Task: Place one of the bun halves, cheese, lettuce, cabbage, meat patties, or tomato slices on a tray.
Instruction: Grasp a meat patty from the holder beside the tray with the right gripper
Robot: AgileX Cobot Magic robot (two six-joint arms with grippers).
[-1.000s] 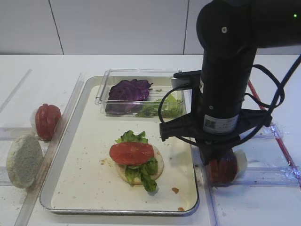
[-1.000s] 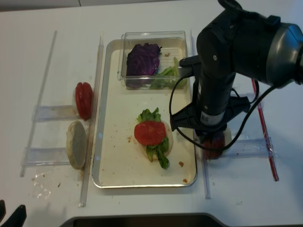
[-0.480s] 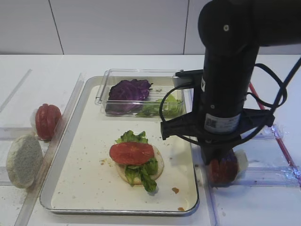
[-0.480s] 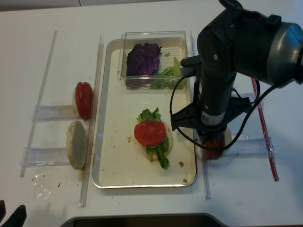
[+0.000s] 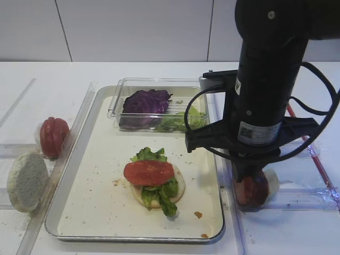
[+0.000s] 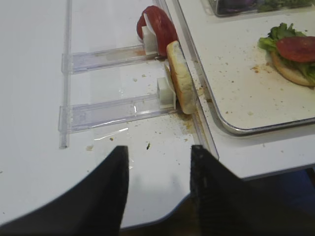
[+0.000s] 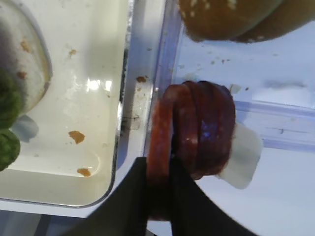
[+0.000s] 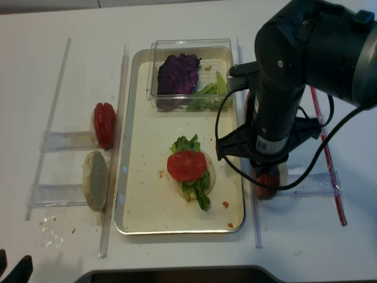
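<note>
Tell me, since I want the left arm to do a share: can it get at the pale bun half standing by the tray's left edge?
Probably yes. The left gripper is open, and bare table lies between it and the bun half, propped by the tray.

one tray (image 5: 74,175), four bun halves (image 5: 25,181) (two sesame), one cabbage (image 5: 145,101)

Clear box (image 5: 159,101) at back of tray (image 5: 95,212), stacked bun half (image 5: 178,188) mid-tray, meat patties (image 5: 252,190) right of tray
</note>
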